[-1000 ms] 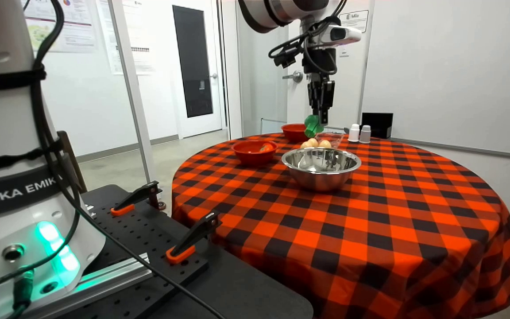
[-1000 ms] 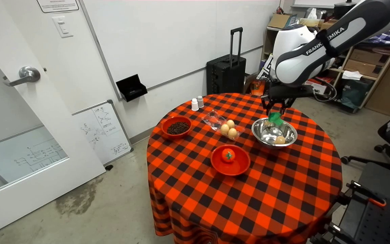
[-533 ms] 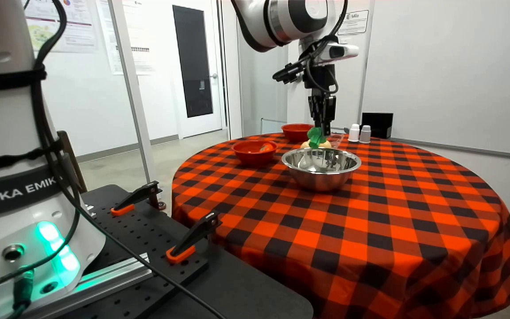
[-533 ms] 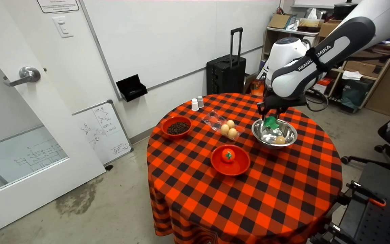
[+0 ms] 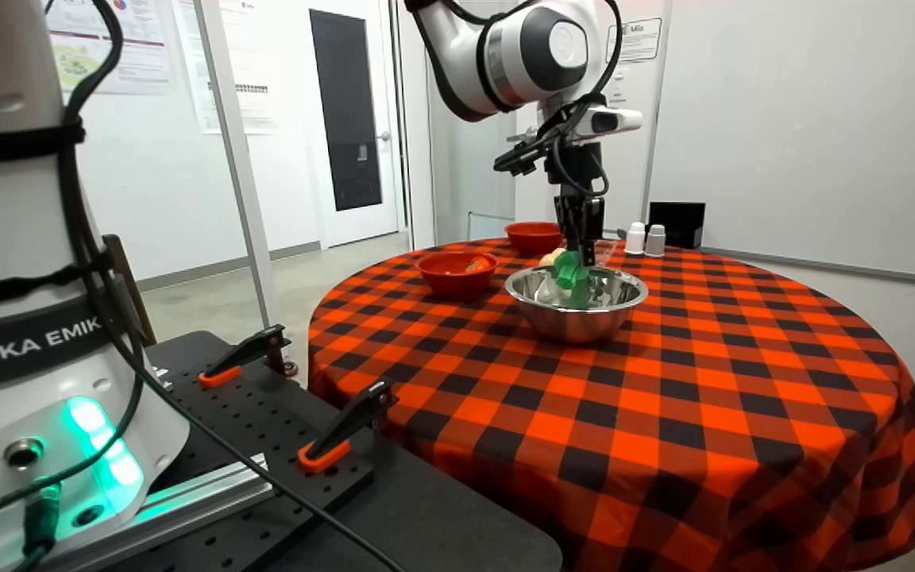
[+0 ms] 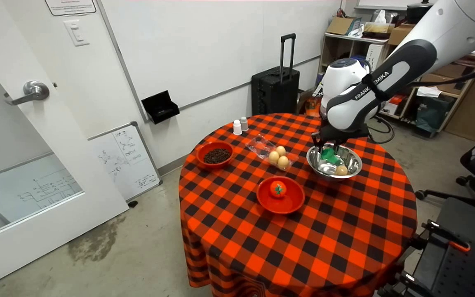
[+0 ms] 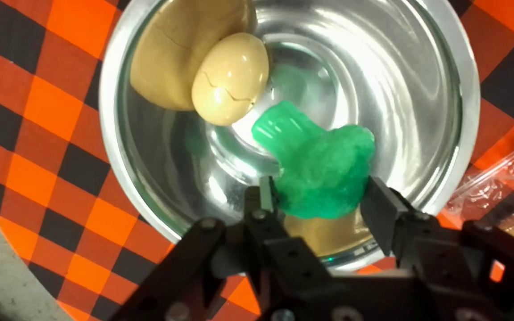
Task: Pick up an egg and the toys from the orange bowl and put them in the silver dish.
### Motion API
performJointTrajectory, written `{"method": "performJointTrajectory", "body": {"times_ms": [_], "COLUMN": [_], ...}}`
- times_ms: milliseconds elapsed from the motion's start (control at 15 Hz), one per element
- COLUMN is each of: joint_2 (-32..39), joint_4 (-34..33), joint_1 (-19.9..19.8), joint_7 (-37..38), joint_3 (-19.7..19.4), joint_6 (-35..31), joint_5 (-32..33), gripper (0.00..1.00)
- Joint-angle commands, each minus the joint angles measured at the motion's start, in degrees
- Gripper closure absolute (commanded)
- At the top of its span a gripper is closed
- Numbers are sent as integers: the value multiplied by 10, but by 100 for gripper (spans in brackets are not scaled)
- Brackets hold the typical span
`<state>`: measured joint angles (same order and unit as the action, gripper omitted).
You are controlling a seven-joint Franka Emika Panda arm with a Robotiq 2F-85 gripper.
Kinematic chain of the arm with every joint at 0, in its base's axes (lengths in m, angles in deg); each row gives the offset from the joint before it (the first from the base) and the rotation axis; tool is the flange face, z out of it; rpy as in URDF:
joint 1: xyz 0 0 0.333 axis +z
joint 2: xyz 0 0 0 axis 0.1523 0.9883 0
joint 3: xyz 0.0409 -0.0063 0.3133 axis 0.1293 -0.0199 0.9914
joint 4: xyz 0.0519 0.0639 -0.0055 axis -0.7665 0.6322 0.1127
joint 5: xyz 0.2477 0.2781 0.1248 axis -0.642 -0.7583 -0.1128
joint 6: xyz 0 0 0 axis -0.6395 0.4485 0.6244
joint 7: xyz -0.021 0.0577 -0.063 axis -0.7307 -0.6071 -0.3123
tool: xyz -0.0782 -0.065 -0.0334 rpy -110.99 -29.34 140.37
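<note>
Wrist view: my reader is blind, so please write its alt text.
A black gripper holds a green toy, with a shiny metal bowl beneath it. In the bowl lies a cracked-looking egg. Checked cloth shows around the bowl; part of a clear carton appears at right.

Round table (image 6: pixel 344 231) under a checked cloth (image 5: pixel 704 357), with six things set on it.
The table is covered in orange, dark red and black checks, and the cloth is draped over the edge in folds. The silver dish (image 5: pixel 577 324) is stood upright, with the orange bowl (image 6: pixel 283 206) placed near it and a matching bowl (image 6: pixel 214 166) set farther off, close to the edge. Between the matching bowl and the silver dish a clear carton (image 6: pixel 260 144) is laid open. Near the edge, a white container (image 6: pixel 237 127) and a grey container (image 6: pixel 244 123) are stood side by side; whether they touch cannot be told.
</note>
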<state>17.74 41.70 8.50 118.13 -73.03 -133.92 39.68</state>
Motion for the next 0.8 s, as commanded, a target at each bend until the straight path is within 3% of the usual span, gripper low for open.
{"method": "performJointTrajectory", "body": {"times_ms": [0, 267, 400, 467, 600, 733], "joint_2": [26, 43, 46, 47, 46, 41], "joint_4": [-11, -14, -16, -17, -15, -6], "joint_1": [11, 14, 18, 20, 22, 25], "joint_7": [-4, -14, -17, -17, -20, -22], "joint_3": [-10, -9, -9, -9, -10, -11], "joint_6": [-11, -14, -13, -13, -15, -21], "joint_5": [5, 3, 3, 4, 4, 6], "gripper": [74, 74, 37, 26, 9, 2]}}
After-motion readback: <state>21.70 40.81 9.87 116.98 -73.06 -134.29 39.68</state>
